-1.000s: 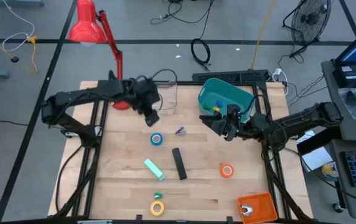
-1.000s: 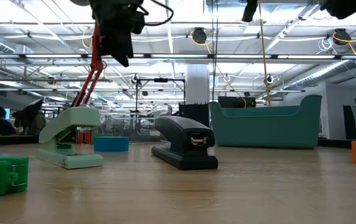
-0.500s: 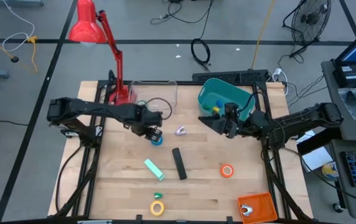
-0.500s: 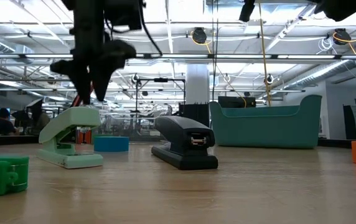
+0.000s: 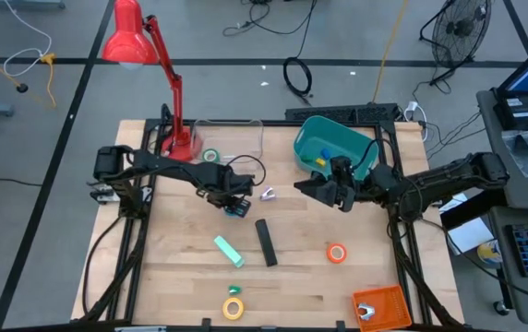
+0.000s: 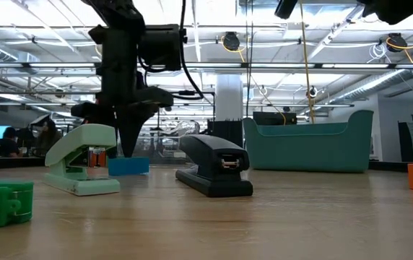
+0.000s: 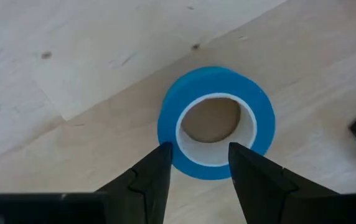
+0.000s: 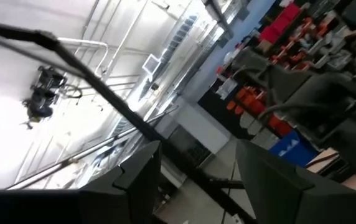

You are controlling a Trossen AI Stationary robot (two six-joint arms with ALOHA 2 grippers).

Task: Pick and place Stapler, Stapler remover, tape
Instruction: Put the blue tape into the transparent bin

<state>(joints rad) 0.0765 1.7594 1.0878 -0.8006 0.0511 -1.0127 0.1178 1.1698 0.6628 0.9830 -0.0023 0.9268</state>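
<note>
A teal oval bin (image 5: 333, 140) at the back of the pale wooden tabletop (image 5: 172, 267) holds small blue and yellow items; an orange tray (image 5: 384, 305) sits at the front right corner. The left pincer (image 7: 198, 160) is spread over the blue tape (image 7: 215, 121), one finger at its outer wall, the other at its pale core. The black stapler (image 5: 265, 242) lies mid-table, the orange tape (image 5: 337, 253) to its right. The right pincer (image 5: 324, 187), fingers apart, hovers by the bin.

Grey floor (image 5: 42, 111) around the wooden table (image 5: 181, 277), red desk lamp (image 5: 130, 37), standing fan (image 5: 458, 32), ceiling lights and pipes (image 6: 322, 65)
</note>
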